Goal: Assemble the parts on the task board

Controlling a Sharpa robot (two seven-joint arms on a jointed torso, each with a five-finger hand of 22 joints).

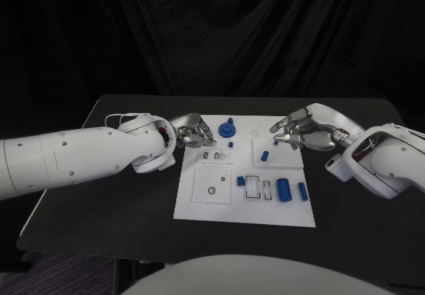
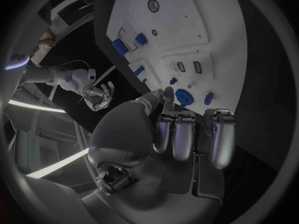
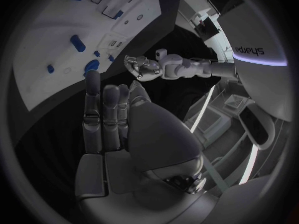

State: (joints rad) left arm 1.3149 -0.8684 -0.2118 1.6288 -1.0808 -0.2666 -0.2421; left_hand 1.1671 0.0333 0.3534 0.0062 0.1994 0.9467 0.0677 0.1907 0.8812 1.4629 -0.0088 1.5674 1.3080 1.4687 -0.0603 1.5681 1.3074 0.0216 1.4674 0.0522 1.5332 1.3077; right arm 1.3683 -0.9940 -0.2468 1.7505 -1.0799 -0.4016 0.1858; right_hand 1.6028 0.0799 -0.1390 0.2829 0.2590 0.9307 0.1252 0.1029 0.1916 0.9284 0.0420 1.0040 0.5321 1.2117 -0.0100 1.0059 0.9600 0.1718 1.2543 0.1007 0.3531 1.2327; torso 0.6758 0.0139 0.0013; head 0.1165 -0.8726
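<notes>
The white task board (image 1: pixel 244 209) lies in the middle of the black table. On its far part stands a round blue gear (image 1: pixel 228 129) (image 2: pixel 184 95) with a small blue peg (image 1: pixel 231 144) close by. Nearer me lie a blue cylinder (image 1: pixel 284 189), a blue bar (image 1: pixel 302 190) and a short blue piece (image 1: pixel 241 180). My left hand (image 1: pixel 190 134) (image 2: pixel 187 134) hovers at the board's far left edge, thumb tip close to the gear, holding nothing. My right hand (image 1: pixel 296 132) (image 3: pixel 106 109) hangs over the far right block, fingers pointing mostly left near a small blue peg (image 1: pixel 268 155), nothing in its grasp.
Raised white blocks with slots (image 1: pixel 217 157) and a ring recess (image 1: pixel 212 190) sit on the board. Black table (image 1: pixel 106 203) stretches wide on the left and near side. My right forearm (image 1: pixel 390 163) lies along the board's right side.
</notes>
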